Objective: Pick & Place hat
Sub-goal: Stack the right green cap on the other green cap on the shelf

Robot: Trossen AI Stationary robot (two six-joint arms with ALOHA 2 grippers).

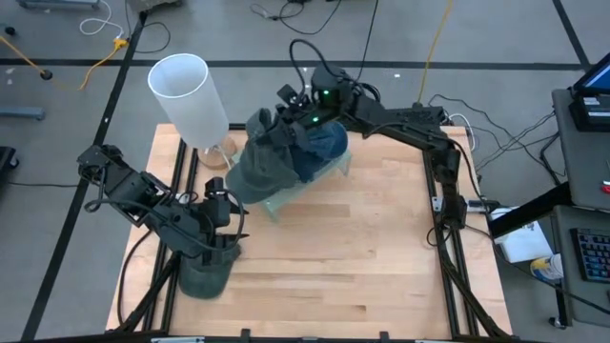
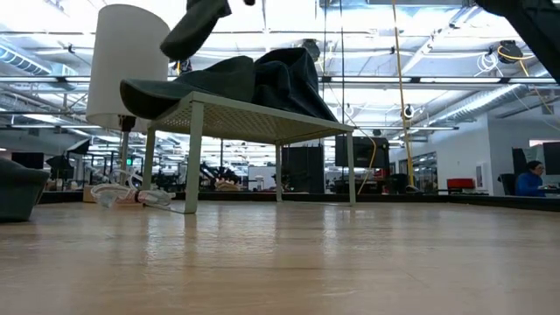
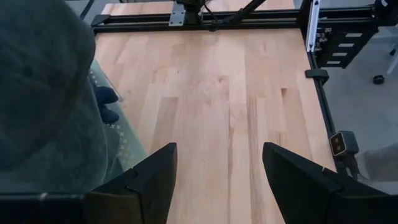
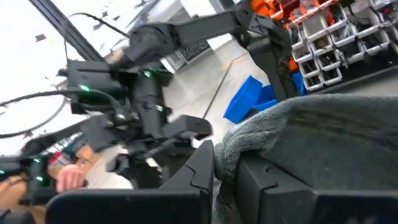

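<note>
My right gripper is shut on a grey cloth hat above a small pale rack at the table's far middle. On the rack's top lie a grey-green hat and a blue hat. In the low view the held hat hangs over the rack's left end. My left gripper stands open over the near left of the table, with nothing between its fingers. Below that arm another dark grey hat rests on the wood. My right gripper pinches a bunched edge of the grey hat between its two fingers. The fingers lie about level, coming from the table's far right. The hat droops from the fingers; its lower end hangs just above the hats on the rack.
A white cylindrical lampshade on a wooden foot stands just left of the rack. Black frame rails run along the table's sides. Bare wood lies at the near middle and right. Cables lie on the floor beyond.
</note>
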